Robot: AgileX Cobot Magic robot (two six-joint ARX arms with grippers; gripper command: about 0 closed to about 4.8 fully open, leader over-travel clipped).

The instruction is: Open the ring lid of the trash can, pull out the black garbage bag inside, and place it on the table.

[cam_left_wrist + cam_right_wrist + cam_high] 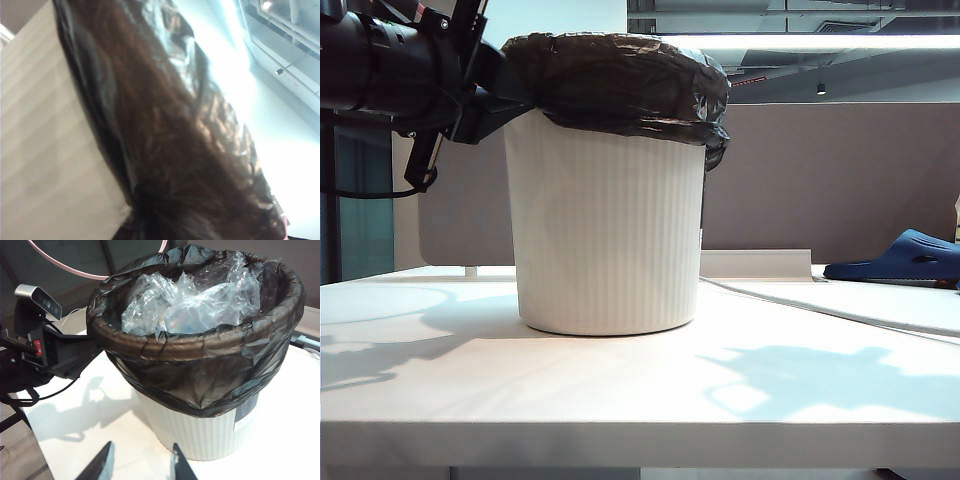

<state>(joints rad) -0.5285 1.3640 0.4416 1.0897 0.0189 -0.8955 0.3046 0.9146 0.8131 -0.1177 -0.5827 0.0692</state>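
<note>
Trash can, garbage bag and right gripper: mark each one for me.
trash can (605,235), exterior view, middle of its ribbed white wall.
garbage bag (200,372), right wrist view, black skirt folded over the rim.
right gripper (141,462), right wrist view, gap between its open fingertips.

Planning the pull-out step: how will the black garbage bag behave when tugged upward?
The glossy, crinkled black garbage bag probably stays floppy and stretches, since it drapes loosely over the ribbed cream trash can. It looks light, holding only clear crumpled plastic. The left gripper at the rim might slip.
</note>
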